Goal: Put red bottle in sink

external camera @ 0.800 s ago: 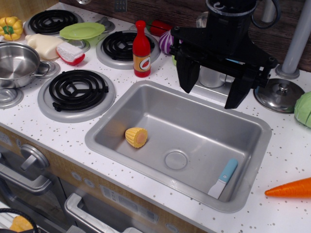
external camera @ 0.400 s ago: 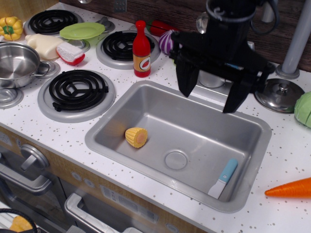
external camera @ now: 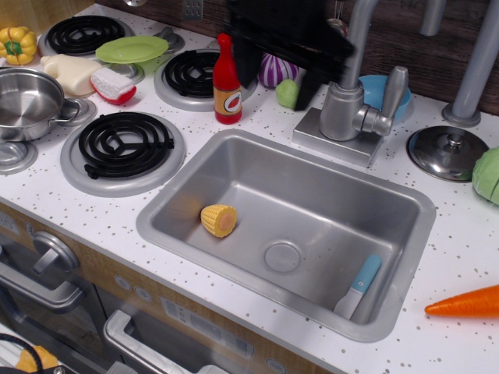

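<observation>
Red bottle (external camera: 227, 80) upright, cap up — pincer (external camera: 274, 72) open, empty, just beside.

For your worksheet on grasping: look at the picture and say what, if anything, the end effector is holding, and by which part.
Nothing is held. The end effector is open and empty, beside the red bottle, which stands upright on the counter, not in the sink.

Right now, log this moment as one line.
gripper: open, blurred, beside bottle | bottle: upright on counter, not grasped | sink: holds corn, spatula | step: grasp not yet done
</observation>
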`<move>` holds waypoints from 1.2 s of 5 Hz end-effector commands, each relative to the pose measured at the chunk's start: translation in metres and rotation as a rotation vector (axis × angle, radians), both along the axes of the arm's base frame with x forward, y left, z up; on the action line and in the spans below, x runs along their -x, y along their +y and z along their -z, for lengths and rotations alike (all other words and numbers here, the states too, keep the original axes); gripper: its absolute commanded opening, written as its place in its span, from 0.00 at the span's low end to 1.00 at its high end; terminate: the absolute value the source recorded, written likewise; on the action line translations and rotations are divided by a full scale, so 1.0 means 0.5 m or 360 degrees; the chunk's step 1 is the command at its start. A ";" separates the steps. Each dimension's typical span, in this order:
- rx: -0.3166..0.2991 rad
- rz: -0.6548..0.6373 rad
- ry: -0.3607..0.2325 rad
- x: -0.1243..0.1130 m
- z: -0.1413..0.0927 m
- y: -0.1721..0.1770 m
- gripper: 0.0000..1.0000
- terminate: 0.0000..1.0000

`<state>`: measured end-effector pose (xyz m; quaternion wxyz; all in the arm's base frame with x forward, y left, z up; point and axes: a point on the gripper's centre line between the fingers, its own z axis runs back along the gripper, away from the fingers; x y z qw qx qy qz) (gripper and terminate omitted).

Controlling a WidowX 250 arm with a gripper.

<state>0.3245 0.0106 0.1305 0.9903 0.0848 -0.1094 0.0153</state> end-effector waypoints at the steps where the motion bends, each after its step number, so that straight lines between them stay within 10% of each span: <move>1: -0.0051 0.0022 -0.0213 -0.046 -0.020 0.110 1.00 0.00; 6: 0.0000 0.0226 -0.0459 -0.184 0.028 0.200 1.00 0.00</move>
